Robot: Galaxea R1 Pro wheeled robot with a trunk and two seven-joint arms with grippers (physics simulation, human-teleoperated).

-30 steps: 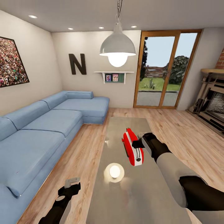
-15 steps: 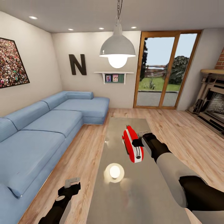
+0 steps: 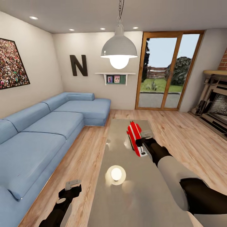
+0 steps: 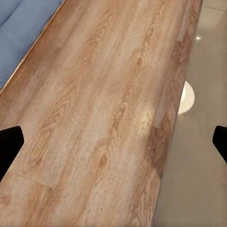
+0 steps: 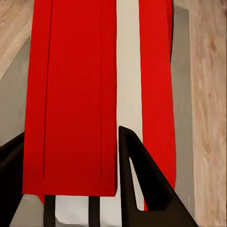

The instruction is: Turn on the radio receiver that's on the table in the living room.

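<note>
A: Start from the head view. What is the table (image 3: 126, 189) like?

B: Long, low and rectangular, with a glossy grey top that mirrors the white dome pendant lamp (image 3: 119, 47) as a bright round patch. It stands on light wood-grain floor (image 3: 78, 154), with the blue L-shaped sofa (image 3: 41, 132) running along one long side and the brick fireplace (image 3: 217, 104) well off on the other.

A: And the radio receiver (image 3: 135, 134)?

B: A small bright red rounded box with a white stripe, held up by the right gripper above the table's far half. Its long axis runs roughly along the table's length, slightly angled, one end toward the glass doors (image 3: 167, 72).

A: The right gripper (image 3: 142, 145)?

B: At the radio's near end, dark fingers against the red body; from here I cannot tell how wide they stand. The left gripper (image 3: 72, 186) hangs over the floor beside the table's near corner, holding nothing.

A: The left wrist view?

B: Wood grain, the table's grey edge (image 4: 198, 142), and two dark fingertips (image 4: 9, 142) at opposite edges (spread wide, nothing between them).

A: The right wrist view?

B: The radio (image 5: 71, 94) up close: smooth red shell, a white band along it. One dark finger (image 5: 137, 179) lies over the white band, the other at the red body's outer side, so the fingers straddle the red part and hold it.
</note>
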